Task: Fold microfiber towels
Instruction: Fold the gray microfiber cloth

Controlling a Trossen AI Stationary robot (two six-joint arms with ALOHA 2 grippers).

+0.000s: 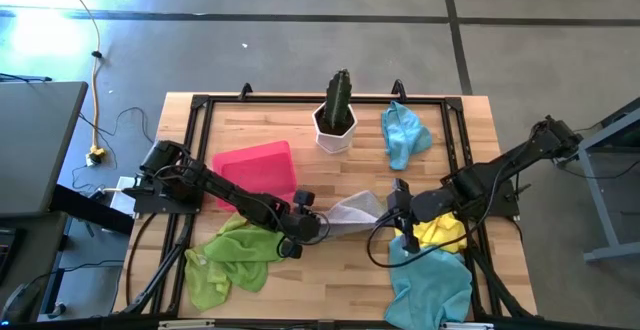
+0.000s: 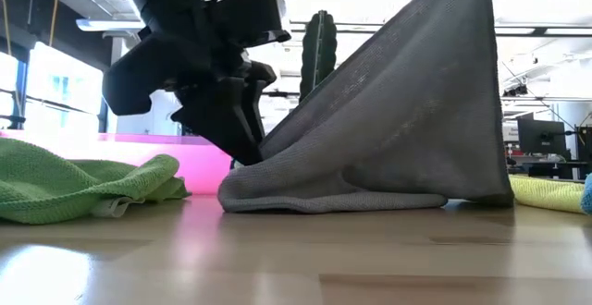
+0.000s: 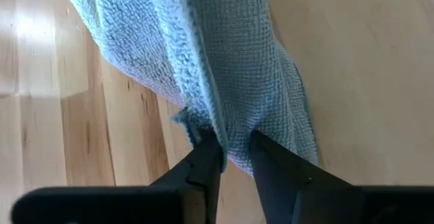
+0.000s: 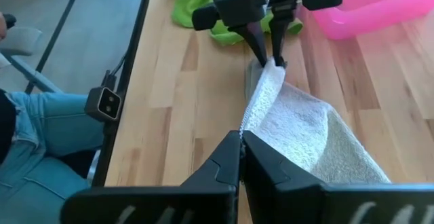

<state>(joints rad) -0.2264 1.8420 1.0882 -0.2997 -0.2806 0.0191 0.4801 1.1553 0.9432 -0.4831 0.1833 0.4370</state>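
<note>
Wooden slatted table [image 1: 330, 270] with a black frame along its edges. Directly on it: a pink tray [image 1: 257, 168], a white pot with a cactus [image 1: 336, 130], a crumpled blue towel [image 1: 403, 135] at the far side — and lime green towels [image 1: 228, 258], a yellow towel [image 1: 441, 234] and another blue towel [image 1: 432, 285] near the front. The grey towel [image 1: 352, 210] rests with its lower fold on the boards.

Looking straight down from above, wide, over the whole table [image 1: 340, 270] and both arms. Level at table-top height, very near the grey towel [image 2: 388, 129], facing the room behind. Mounted on each wrist, close behind own fingers [image 3: 203, 170], looking forward. Shared by all four: grey towel stretched between left gripper [image 4: 266, 60] and right gripper [image 4: 241, 142].
</note>
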